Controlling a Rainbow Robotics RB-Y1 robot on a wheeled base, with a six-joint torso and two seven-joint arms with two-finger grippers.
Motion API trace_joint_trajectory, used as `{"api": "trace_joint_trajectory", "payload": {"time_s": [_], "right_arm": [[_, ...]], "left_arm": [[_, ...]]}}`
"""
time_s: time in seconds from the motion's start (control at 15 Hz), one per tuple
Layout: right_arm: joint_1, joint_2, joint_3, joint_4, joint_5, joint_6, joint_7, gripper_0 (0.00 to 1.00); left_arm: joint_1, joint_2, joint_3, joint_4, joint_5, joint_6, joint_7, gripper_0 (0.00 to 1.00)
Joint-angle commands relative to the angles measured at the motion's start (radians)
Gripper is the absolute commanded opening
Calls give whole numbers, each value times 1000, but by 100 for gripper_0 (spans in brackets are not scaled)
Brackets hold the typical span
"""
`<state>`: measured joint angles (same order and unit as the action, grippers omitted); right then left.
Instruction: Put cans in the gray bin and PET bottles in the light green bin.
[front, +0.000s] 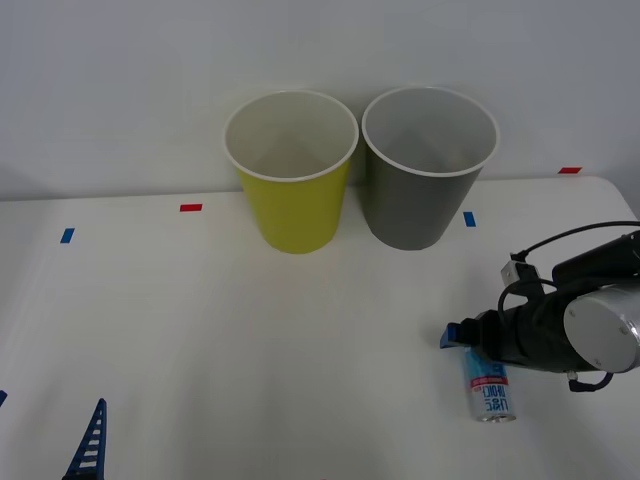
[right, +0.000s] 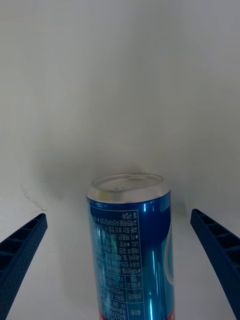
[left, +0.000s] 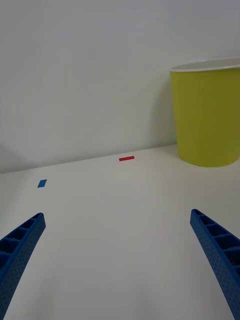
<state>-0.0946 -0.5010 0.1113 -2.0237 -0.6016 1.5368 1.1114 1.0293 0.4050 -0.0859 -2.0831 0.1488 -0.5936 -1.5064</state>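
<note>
Can (front: 488, 388) lies on table (front: 250, 350) under right gripper (front: 452, 336), fingers spread wide.
From the right wrist we see the can between both fingers, untouched; left gripper (left: 117, 265) wide too, facing light green bin (left: 207, 117), gray bin (front: 425, 170) beside it.

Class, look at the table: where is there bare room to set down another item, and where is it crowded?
Bare room: the wide middle of the table, in front of the green bin and gray bin, running to the parked left gripper. Crowded: the right near corner, where the open right gripper straddles the lying can, and the back where the bins nearly touch.
</note>
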Motion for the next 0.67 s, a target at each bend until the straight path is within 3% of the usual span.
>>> {"api": "trace_joint_trajectory", "payload": {"time_s": [0.07, 0.67], "right_arm": [[-2, -5, 18, 0, 14, 0, -1, 100], [-39, -7, 93, 74, 75, -35, -13, 100]], "left_arm": [[0, 0, 0, 0, 0, 0, 0, 100], [0, 0, 0, 0, 0, 0, 0, 100]]}}
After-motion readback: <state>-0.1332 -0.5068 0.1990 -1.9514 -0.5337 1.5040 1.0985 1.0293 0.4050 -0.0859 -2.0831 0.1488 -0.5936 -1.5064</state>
